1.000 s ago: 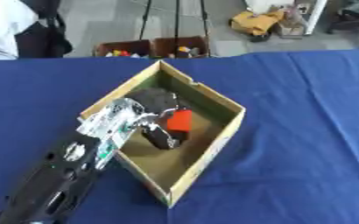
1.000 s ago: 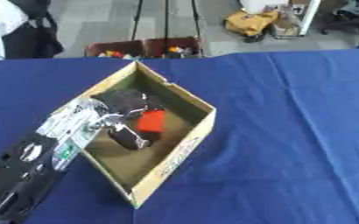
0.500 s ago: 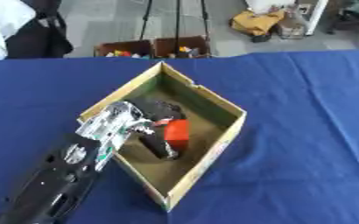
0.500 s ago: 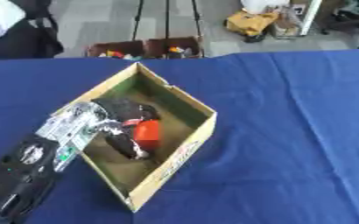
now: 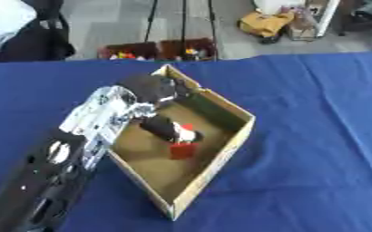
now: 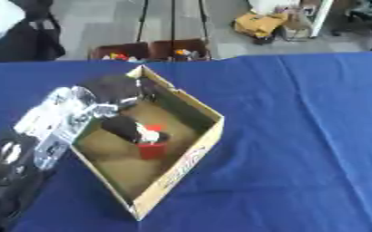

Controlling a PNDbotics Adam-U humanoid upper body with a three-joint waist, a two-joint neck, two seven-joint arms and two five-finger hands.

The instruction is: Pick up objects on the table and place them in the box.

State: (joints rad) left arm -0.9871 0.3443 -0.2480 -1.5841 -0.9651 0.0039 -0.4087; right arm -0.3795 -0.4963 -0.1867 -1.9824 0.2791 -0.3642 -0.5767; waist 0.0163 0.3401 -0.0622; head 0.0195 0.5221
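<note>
**Left hand at the box's upper-left wall, red object inside**

Left eye view: An open, shallow cardboard box [image 5: 221,149] with tan walls sits cornerwise at the middle of the frame on a blue cloth-covered worktop [image 5: 316,136]. Over its brown floor reaches the left hand's dark, elongated lower finger with a white patch [image 5: 167,129], and at its lower end is a small red block-like object [image 5: 182,149]; what the red one is cannot be made out. The box's near corner points toward the lower middle of the frame, its far corner toward the top. To the right and below the box the blue cloth is open; its far edge runs across the upper frame, with floor clutter beyond. The robot's silver-and-black left hand [image 5: 114,108] comes in from the lower left and reaches over the box's upper-left wall. Its dark rounded upper finger is by the far corner; the fingers are spread. The dark elongated lower finger reaches into the box.

Right eye view: The same layout, shifted left. The red object [image 6: 150,148] stands near the box's centre, lower right of the hand [image 6: 70,111].
</note>
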